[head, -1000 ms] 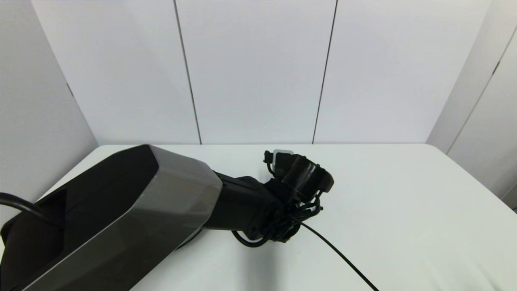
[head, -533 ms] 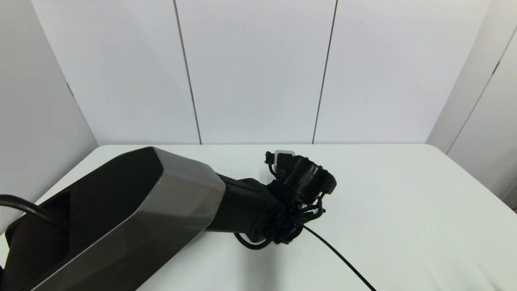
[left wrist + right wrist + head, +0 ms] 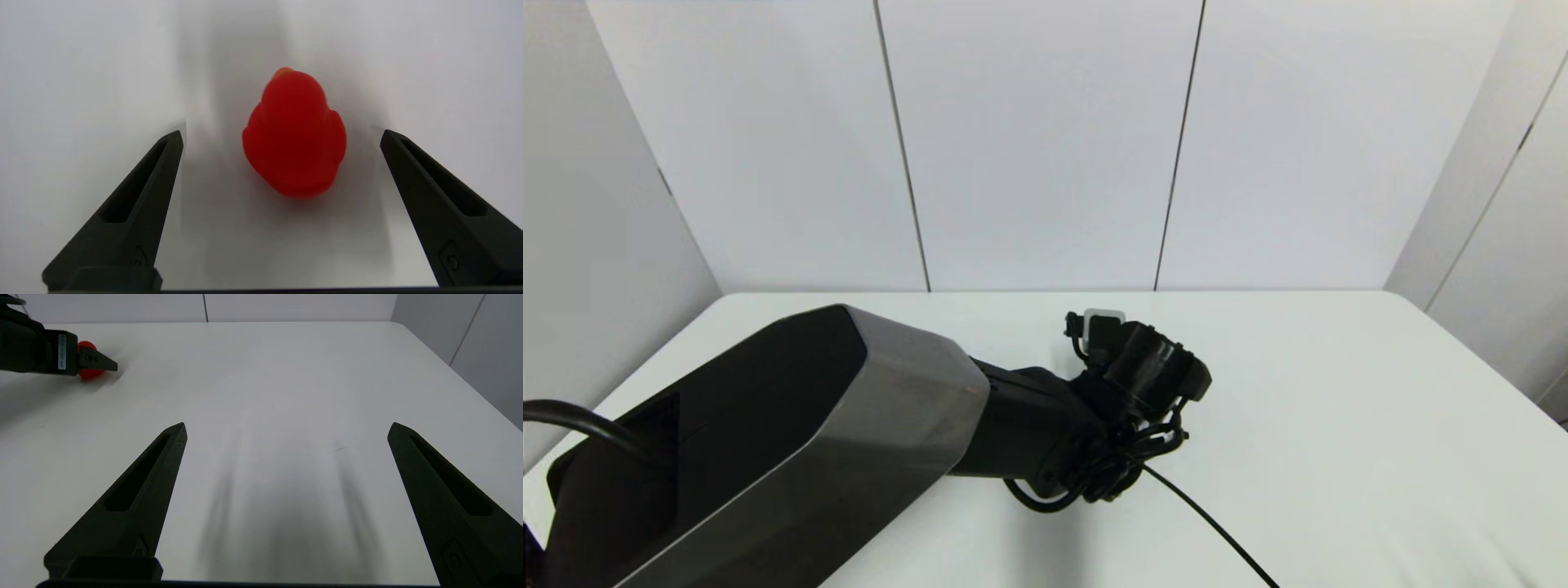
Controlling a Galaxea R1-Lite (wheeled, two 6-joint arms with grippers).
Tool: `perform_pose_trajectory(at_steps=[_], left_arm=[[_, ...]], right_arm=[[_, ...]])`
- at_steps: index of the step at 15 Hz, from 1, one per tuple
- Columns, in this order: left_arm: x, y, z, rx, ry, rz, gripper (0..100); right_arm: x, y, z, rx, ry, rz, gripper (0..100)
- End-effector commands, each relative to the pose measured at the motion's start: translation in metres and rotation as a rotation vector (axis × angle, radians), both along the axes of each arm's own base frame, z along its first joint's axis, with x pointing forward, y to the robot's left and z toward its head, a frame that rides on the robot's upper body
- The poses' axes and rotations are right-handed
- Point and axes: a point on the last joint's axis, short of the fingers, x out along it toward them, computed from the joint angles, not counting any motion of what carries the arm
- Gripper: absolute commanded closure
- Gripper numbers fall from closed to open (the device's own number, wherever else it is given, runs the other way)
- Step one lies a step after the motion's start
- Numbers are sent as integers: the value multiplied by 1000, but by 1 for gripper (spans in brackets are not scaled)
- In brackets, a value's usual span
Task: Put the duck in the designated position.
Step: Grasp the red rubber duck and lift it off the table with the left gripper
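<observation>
A: Red, glossy, and sitting alone: one duck (image 3: 294,134) on the white table (image 3: 1339,392), and that is the only loose item out there.

B: One duck, two arms. The left gripper (image 3: 282,136) has its two black fingers (image 3: 143,196) spread wide, one on each side of the duck, neither touching it. Clear table shows between each fingertip and the red body.

A: The duck is upright on the tabletop, its orange beak pointing away from the wrist camera. Its shadow sits right under it.

B: From the right wrist view you catch it far off: the duck (image 3: 88,361) half hidden behind one finger of the left gripper (image 3: 98,363), low over the table.

A: And the right gripper (image 3: 286,428)?

B: Spread open too, holding nothing, hovering over bare table well apart from the duck.

A: Any containers?

B: None showing, just plain table and grey wall panels (image 3: 1045,139) behind it.

A: The head view hides the duck completely; the left arm (image 3: 849,441) reaches out across the middle of the table, a black cable (image 3: 1209,523) trailing from its wrist.

B: Against a second ago, that wrist has slid a touch to the right and nearer the camera, with the forearm following.
</observation>
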Motion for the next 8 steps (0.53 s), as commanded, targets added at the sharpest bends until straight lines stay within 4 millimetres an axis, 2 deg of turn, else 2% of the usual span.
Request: perform_pose_trajectory(at_steps=[1, 8], left_arm=[[0, -1, -3, 4, 2, 4, 0], [0, -2, -6, 3, 6, 8, 0]], right_arm=[[0, 0, 0, 0, 0, 1, 0], [0, 0, 0, 0, 0, 1, 0]])
